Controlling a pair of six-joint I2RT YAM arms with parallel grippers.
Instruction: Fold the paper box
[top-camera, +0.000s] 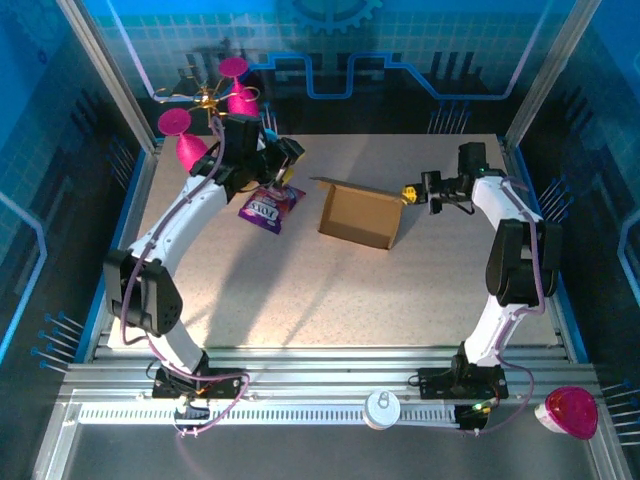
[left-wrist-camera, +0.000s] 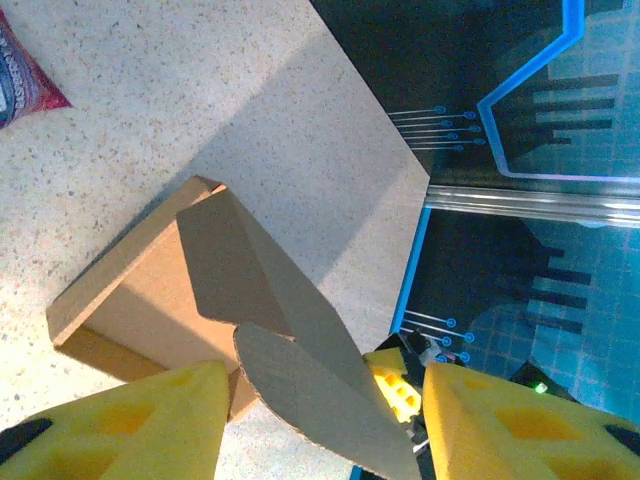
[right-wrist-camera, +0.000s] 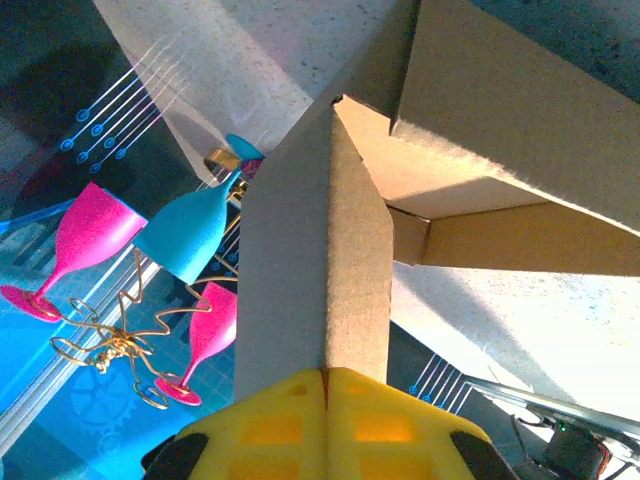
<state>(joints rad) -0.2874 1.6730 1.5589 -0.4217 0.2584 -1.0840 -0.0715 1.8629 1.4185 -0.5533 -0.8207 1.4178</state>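
Observation:
The paper box (top-camera: 358, 213) is brown cardboard, partly folded, lying in the middle of the table with one flap raised on its back side. My right gripper (top-camera: 410, 195) is shut on that flap (right-wrist-camera: 310, 250), its yellow fingertips pressed together (right-wrist-camera: 325, 375) beside the box body (right-wrist-camera: 500, 130). My left gripper (top-camera: 283, 157) hovers off the box's far left corner, above a purple snack packet (top-camera: 268, 207). Its yellow fingers stand apart (left-wrist-camera: 325, 410) and touch nothing. The left wrist view looks across the box (left-wrist-camera: 140, 290) to the raised flap (left-wrist-camera: 320, 400).
Pink goblets on a gold wire stand (top-camera: 215, 100) sit at the back left corner, close behind the left arm. A pink cup (top-camera: 570, 411) and a white round knob (top-camera: 382, 408) rest on the front rail. Glass walls enclose the table (top-camera: 300, 300).

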